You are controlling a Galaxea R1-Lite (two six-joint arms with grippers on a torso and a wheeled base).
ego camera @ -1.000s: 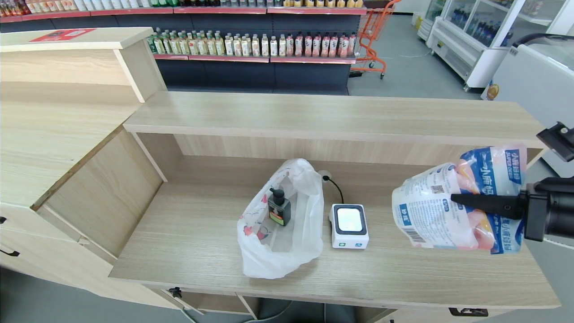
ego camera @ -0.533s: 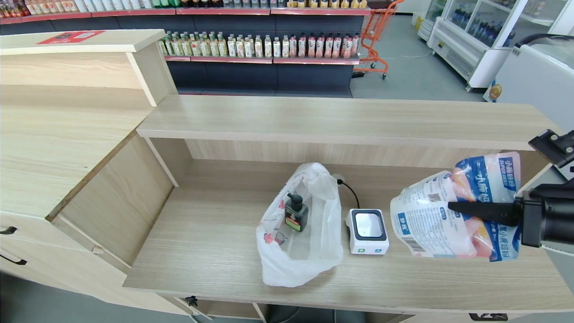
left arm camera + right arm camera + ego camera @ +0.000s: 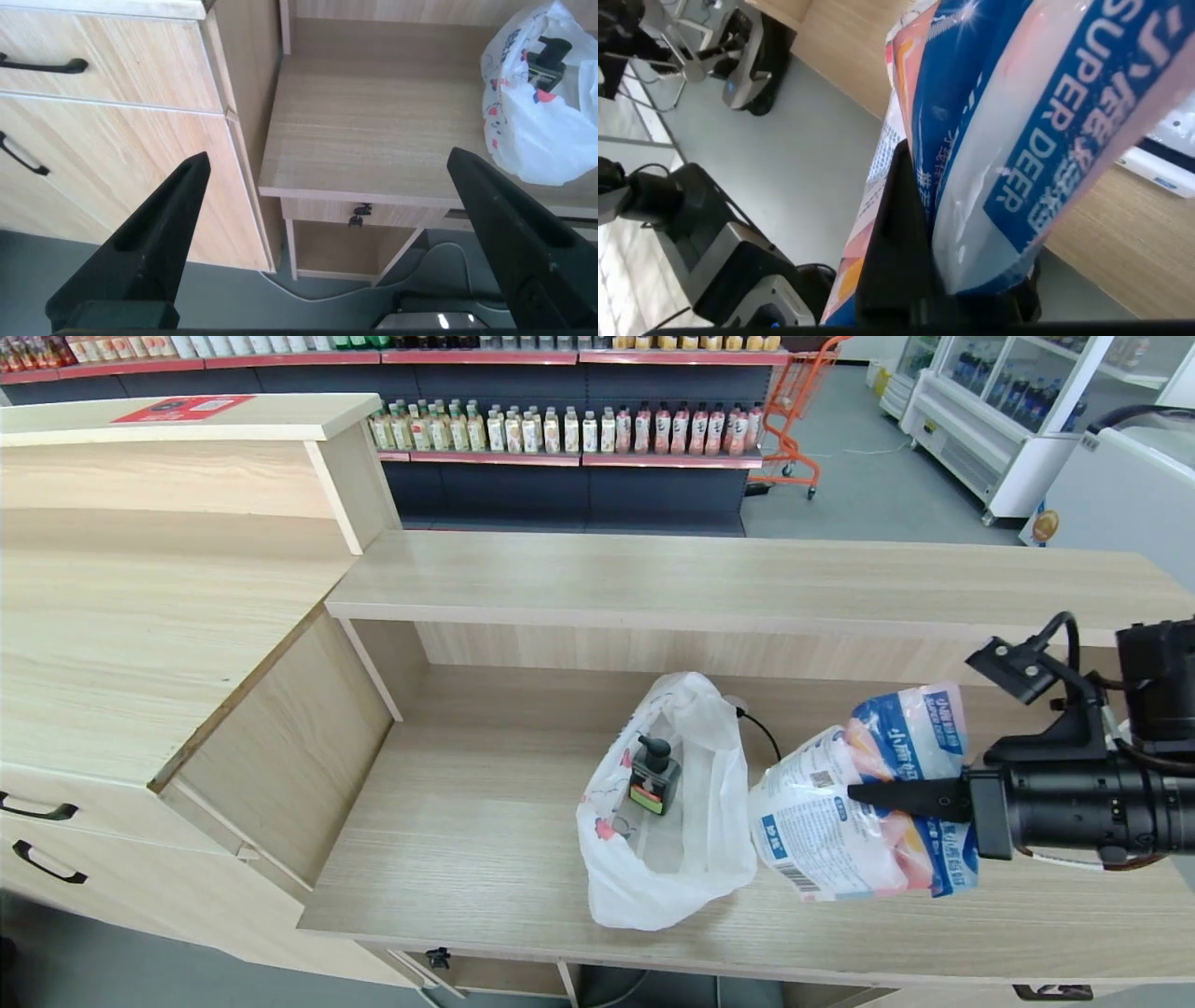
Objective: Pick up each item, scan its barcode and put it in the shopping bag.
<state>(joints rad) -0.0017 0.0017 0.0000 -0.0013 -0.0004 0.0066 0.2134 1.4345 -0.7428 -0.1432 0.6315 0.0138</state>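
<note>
The right gripper [image 3: 878,795] clamps a blue, white and pink plastic food pouch [image 3: 840,821], held above the right half of the light wooden checkout counter [image 3: 467,840]. The pouch is just beside a white plastic shopping bag [image 3: 672,868] lying open near the front edge. A dark pump bottle [image 3: 653,782] sits inside the bag. The left gripper [image 3: 327,159], fingers spread wide and empty, hangs out beyond the counter's front left corner.

You have bright, even overhead store light across the counter [image 3: 523,859]. Soft shadow sits in the recess under its upper shelf [image 3: 747,583] and beside the shopping bag [image 3: 672,887]. The packet [image 3: 1036,140] throws white glare in the right wrist view. Straight edges bow toward the head view's corners.
</note>
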